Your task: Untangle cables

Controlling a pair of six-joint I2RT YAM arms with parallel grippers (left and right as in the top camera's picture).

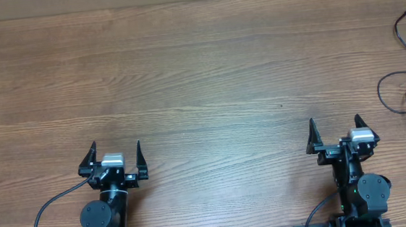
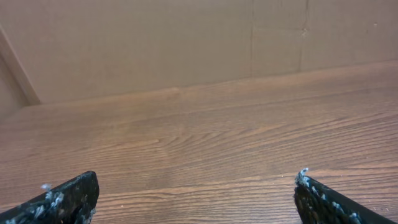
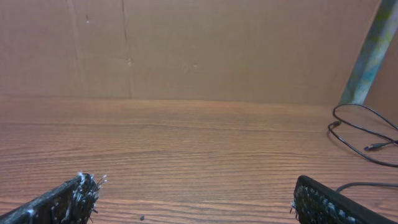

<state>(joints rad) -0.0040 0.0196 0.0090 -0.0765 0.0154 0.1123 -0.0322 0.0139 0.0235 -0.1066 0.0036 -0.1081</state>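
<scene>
cables (image 1: 380, 91): thin black loose loops lying on the bench (image 1: 199, 70) along the right edge of the overhead frame, from upper right to mid right, partly cut off by the frame; in the right wrist view they show at the far right.
left jaws: spread wide, nothing between them; lower left of the overhead frame, well apart from the cables.
right jaws: spread wide, empty; lower right, nearer the cables, not touching them.
backdrop (image 2: 155, 43): plain brown wall behind the bench.

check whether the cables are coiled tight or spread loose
Spread loose: the cables lie in wide open loops at the overhead view's right edge, partly out of frame.
</scene>
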